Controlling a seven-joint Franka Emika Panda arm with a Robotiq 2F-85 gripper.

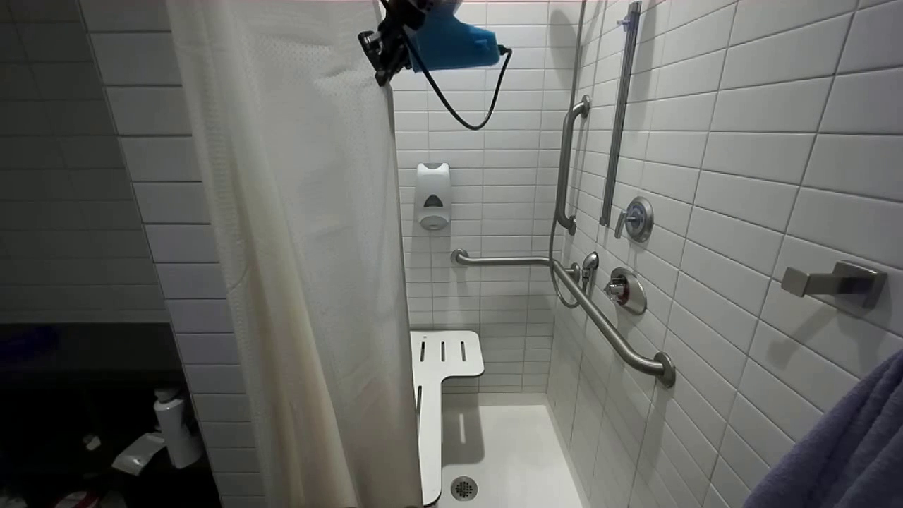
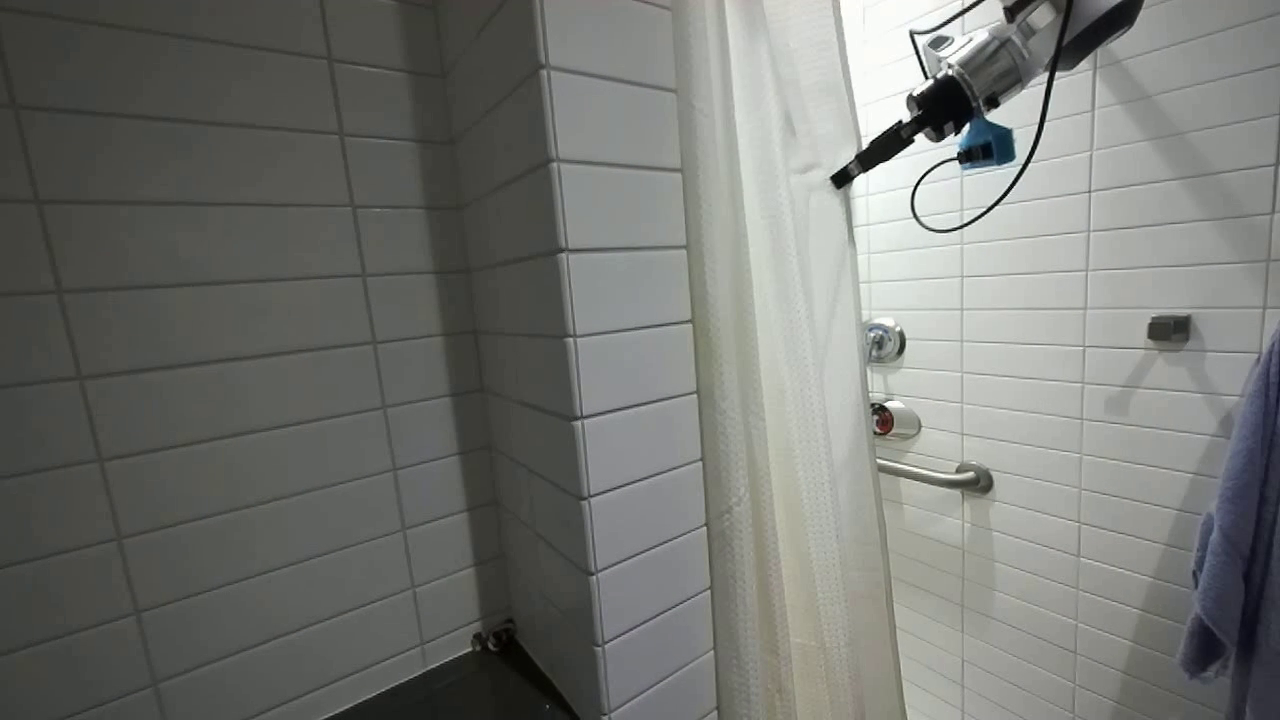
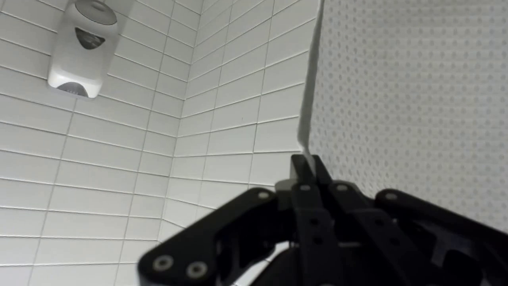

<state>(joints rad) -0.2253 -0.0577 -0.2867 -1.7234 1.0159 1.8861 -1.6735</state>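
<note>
While the free edge of a pale shower curtain (image 1: 324, 233), hung across part of the shower stall (image 1: 522, 444), is pinched between the fingertips of the gripper (image 3: 311, 166), small creases are seen in the cloth near the grip. In the wrist view, the dotted cloth of the curtain is spread on one side of the gripper, and a soap dispenser (image 3: 83, 47) is mounted on a white tiled wall (image 3: 99, 171) on the other. On the arm (image 2: 1005, 55), just behind the gripper, a blue housing (image 2: 988, 143) is carried, with a black cable (image 1: 473, 128) looped beneath it. Below the dispenser, a slotted white shower seat (image 1: 453, 367) is partly hidden by the curtain. A bent grab bar (image 1: 608, 327) and two valves (image 1: 628, 291) are fixed to the walls, and a purple towel (image 2: 1235, 560) is hung well apart from the gripper.
</note>
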